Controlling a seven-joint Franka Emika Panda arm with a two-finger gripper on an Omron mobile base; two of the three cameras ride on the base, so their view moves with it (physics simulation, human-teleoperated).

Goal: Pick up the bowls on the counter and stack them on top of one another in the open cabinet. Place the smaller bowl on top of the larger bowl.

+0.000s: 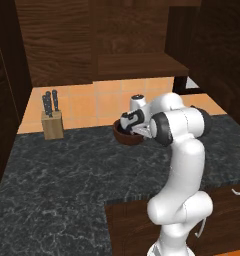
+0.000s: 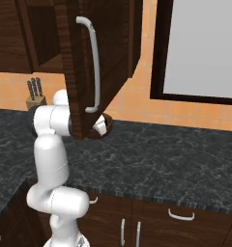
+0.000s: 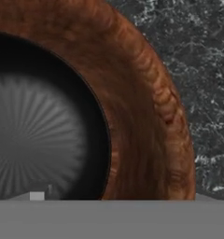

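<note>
Black bowl (image 3: 39, 135) sits inside brown bowl (image 3: 146, 93); tool directly above, grip unclear.

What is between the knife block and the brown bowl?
Just bare counter. In the left base view nothing sits between the knife block and the brown bowl.

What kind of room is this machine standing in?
It looks like a kitchen, computer-rendered. A dark marbled stone counter runs beneath a wooden wall cabinet, a knife block stands against the orange tiled wall, and a brown wooden bowl sits on the counter.
</note>
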